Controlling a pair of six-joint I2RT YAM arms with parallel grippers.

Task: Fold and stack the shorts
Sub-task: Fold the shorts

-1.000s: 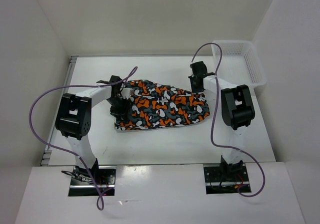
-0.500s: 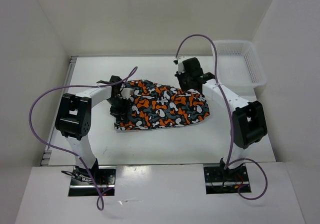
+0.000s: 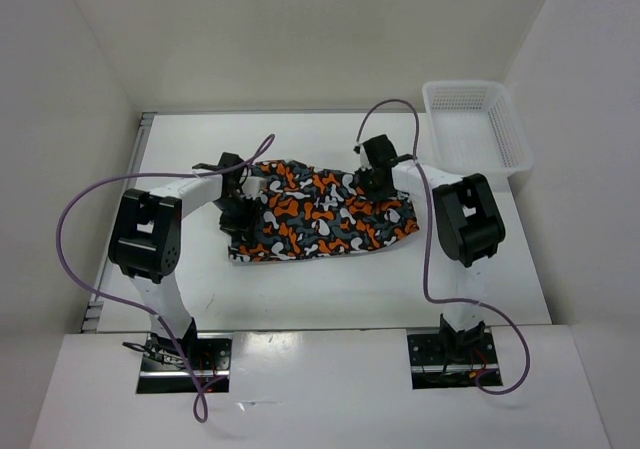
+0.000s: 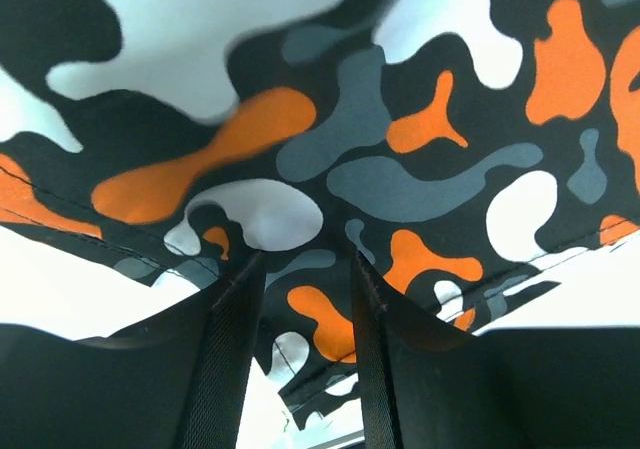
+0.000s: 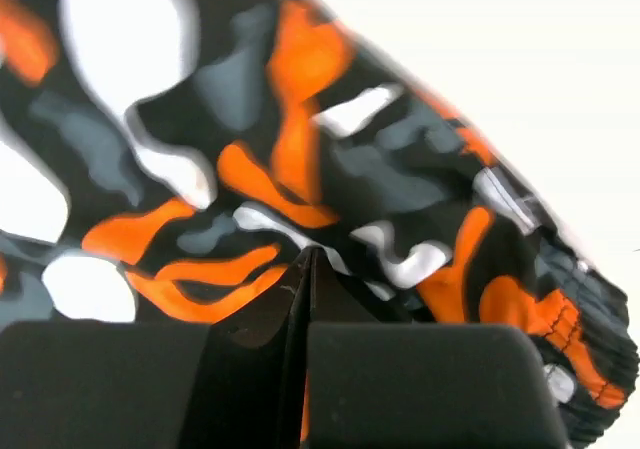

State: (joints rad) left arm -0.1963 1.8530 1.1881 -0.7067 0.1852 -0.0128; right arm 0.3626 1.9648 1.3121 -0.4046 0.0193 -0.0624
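Swinging in from the far right, the right arm has dropped the right claw (image 3: 370, 179) onto the far edge of the shorts (image 3: 320, 214); half a second ago it hung just off that edge. Near to far now: the shorts lie folded in half in the middle of the tabletop (image 3: 330, 279), one leg over the other. At their left end the left claw (image 3: 238, 209) sits low, fingers (image 4: 235, 349) spread with the hem running between them, released and not biting. At the far edge the right claw's fingers (image 5: 250, 319) are clenched together, tips on the print; whether cloth is caught, I cannot tell. Both ends look staged for a further fold. The white mesh basket (image 3: 470, 129) sits in the far right corner, well apart.
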